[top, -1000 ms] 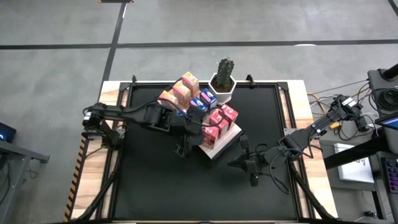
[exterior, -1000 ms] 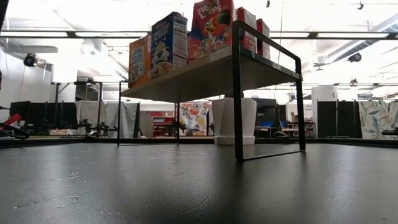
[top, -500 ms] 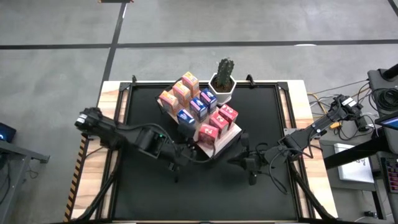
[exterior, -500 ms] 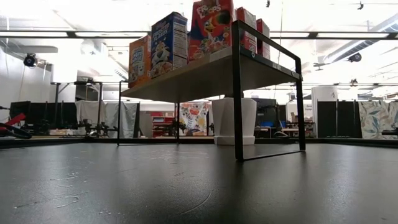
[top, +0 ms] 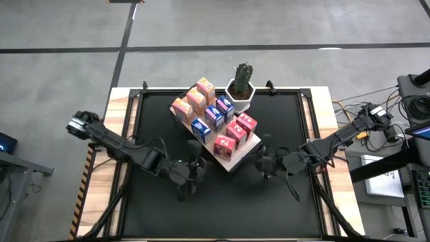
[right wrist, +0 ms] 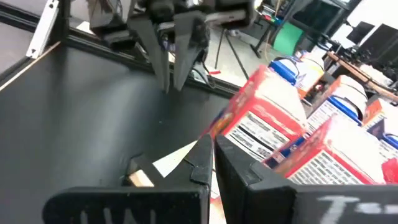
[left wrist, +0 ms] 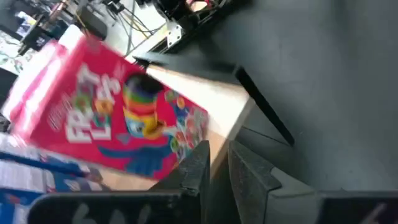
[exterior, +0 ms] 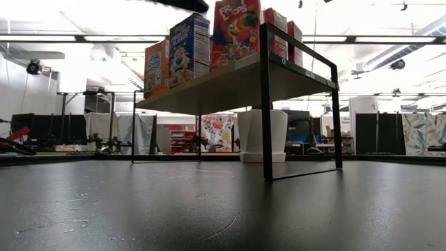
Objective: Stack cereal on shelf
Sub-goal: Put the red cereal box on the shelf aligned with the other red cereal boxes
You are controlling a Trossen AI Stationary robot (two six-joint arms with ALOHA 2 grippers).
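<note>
The shelf (top: 233,161), a light-wood board on thin black legs (exterior: 265,104), stands at mid-table. Several cereal boxes (top: 211,117) stand upright on it in rows: orange, blue and pink. The nearest pink box (left wrist: 106,118) stands by the board's near corner. My left gripper (top: 191,169) hangs just off the shelf's near-left side; its fingers (left wrist: 217,152) are all but closed, with nothing between them. My right gripper (top: 265,161) is shut and empty beside the shelf's near-right side (right wrist: 212,146).
A white pot with a cactus (top: 242,87) stands behind the shelf at the table's far edge. It also shows under the board in the low view (exterior: 261,136). Black tabletop lies bare toward the near edge (top: 222,208). Cables and equipment sit off the table's right side (top: 383,128).
My left gripper has drawn back from over the pink boxes on the shelf toward the table's near-left, and the arm has folded back with it. My right gripper has moved a little toward the far edge, closer to the shelf. The boxes have stayed in place.
</note>
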